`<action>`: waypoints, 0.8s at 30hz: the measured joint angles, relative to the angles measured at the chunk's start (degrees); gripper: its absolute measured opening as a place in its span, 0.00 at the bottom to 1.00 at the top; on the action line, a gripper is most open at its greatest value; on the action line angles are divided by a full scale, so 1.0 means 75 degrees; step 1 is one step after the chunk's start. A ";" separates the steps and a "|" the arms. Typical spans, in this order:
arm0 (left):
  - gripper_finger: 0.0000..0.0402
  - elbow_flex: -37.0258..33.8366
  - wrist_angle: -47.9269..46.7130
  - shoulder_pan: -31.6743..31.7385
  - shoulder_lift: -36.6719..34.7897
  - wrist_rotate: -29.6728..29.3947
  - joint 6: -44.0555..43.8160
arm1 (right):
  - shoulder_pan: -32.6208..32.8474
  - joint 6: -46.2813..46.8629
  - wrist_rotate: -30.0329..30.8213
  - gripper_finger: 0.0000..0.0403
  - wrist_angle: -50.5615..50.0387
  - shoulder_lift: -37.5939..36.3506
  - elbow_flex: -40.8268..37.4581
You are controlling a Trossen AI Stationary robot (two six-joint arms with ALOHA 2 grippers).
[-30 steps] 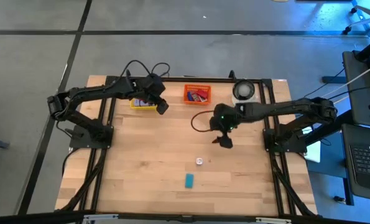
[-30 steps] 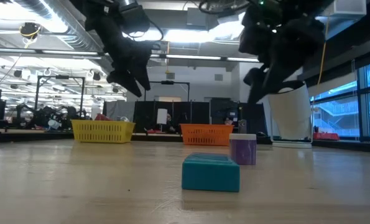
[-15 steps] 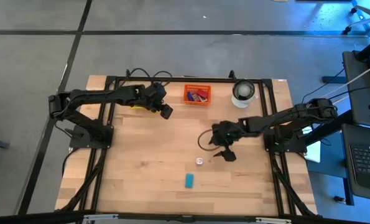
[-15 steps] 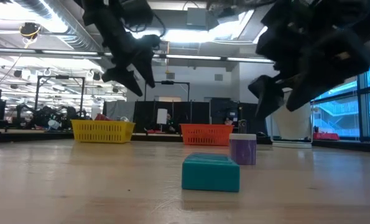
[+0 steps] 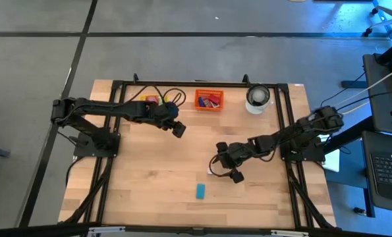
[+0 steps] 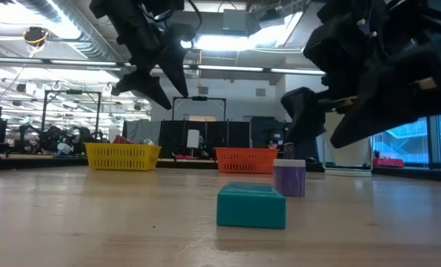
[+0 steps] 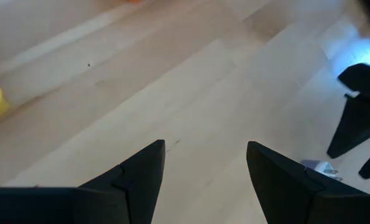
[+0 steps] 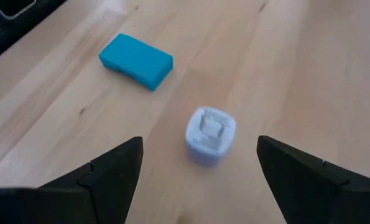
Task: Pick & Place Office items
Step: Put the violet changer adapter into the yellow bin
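Note:
A pale lilac cube (image 8: 211, 135) stands on the wooden table, with a teal block (image 8: 136, 60) lying flat just in front of it. In the high view the cube (image 5: 211, 172) sits left of my right gripper (image 5: 225, 168), and the teal block (image 5: 201, 191) lies nearer the near edge. My right gripper (image 8: 199, 144) is open and hovers above the cube, one finger on each side, touching nothing. My left gripper (image 5: 177, 128) hangs open over bare table near the yellow tray (image 5: 151, 101). The low view shows the block (image 6: 251, 205) in front of the cube (image 6: 290, 178).
At the far edge stand an orange tray (image 5: 209, 100) holding small red and blue pieces and a white round container (image 5: 258, 97). The left arm covers most of the yellow tray. Black cables loop over the table near the far edge. Bare wood lies between the two grippers.
My right gripper has swung from mid-table toward the near edge and leftward, coming down over the lilac cube. My left gripper has moved from beside the yellow tray a little toward the near edge and the table's middle. The cube and the block have stayed put.

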 joint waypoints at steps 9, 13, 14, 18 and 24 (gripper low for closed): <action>0.55 -0.0003 0.0073 -0.0409 0.0000 -0.0139 -0.0236 | 0.0024 -0.0021 -0.0028 0.79 0.1457 0.1123 0.0006; 0.55 -0.0003 0.0103 -0.0478 0.0000 -0.0170 -0.0239 | 0.0024 -0.0018 0.0050 0.79 0.1978 0.1490 0.0009; 0.55 -0.0003 0.0105 -0.0488 0.0000 -0.0210 -0.0237 | 0.0024 -0.0018 0.0066 0.79 0.1992 0.1524 0.0009; 0.55 -0.0003 0.0119 -0.0519 0.0000 -0.0366 -0.0236 | 0.0009 0.0025 0.0080 0.76 0.1967 0.1585 0.0009; 0.55 -0.0003 0.0169 -0.0519 0.0000 -0.0475 -0.0233 | -0.0004 0.0011 0.0375 0.63 0.1955 0.1588 0.0009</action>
